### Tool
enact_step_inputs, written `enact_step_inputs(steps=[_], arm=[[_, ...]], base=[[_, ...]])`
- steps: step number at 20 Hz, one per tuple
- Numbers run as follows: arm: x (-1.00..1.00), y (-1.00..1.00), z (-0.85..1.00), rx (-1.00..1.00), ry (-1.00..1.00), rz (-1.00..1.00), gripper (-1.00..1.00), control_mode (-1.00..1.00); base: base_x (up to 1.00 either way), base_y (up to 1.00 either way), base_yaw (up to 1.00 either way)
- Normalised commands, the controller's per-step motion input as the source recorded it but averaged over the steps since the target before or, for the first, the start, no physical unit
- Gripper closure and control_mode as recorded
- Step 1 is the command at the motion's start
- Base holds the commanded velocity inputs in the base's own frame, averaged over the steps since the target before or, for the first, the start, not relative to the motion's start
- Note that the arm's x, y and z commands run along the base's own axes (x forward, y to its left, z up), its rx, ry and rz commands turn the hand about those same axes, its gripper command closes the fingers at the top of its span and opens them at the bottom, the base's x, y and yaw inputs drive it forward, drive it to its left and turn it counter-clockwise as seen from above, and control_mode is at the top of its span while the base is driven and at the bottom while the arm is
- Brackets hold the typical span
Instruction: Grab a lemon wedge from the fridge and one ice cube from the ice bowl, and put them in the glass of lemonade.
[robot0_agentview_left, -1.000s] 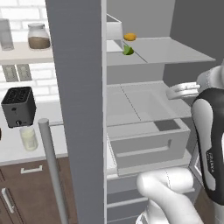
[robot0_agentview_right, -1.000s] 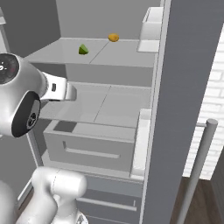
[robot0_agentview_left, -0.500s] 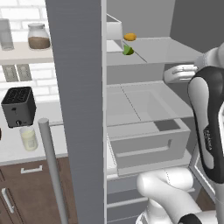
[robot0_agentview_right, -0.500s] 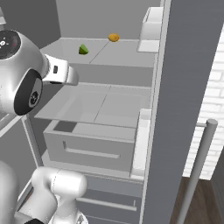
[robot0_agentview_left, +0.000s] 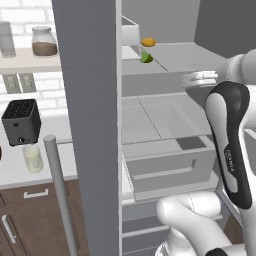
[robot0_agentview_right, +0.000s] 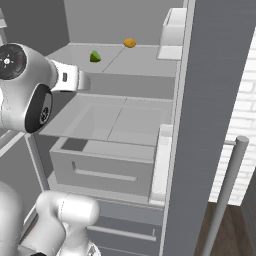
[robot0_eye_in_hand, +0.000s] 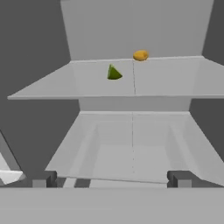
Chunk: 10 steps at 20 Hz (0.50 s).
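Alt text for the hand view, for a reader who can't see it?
Inside the open fridge, a small yellow-orange rounded fruit lies at the back of the upper shelf, the green lemon wedge nearer the front. The open gripper faces the shelf below.

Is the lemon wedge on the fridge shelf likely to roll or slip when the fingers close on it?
Probably. The lemon wedge looks small and flat-sided, so a nudge may slide it along the flat shelf. It is likely light, and the open gripper could knock it away.

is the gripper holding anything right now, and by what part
Nothing is held. The gripper is open and empty, short of the lemon wedge on the fridge shelf.
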Motion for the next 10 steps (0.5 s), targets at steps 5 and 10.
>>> enact_step_inputs(steps=[5,10], arm=[[0.07,0.13,0.16,0.00,0.03,0.01,-1.00,-1.00],[0.19,0.16,0.23,0.00,0.02,0.01,-1.00,-1.00]], base=[[0.00,0.00,0.00],[0.00,0.00,0.00]])
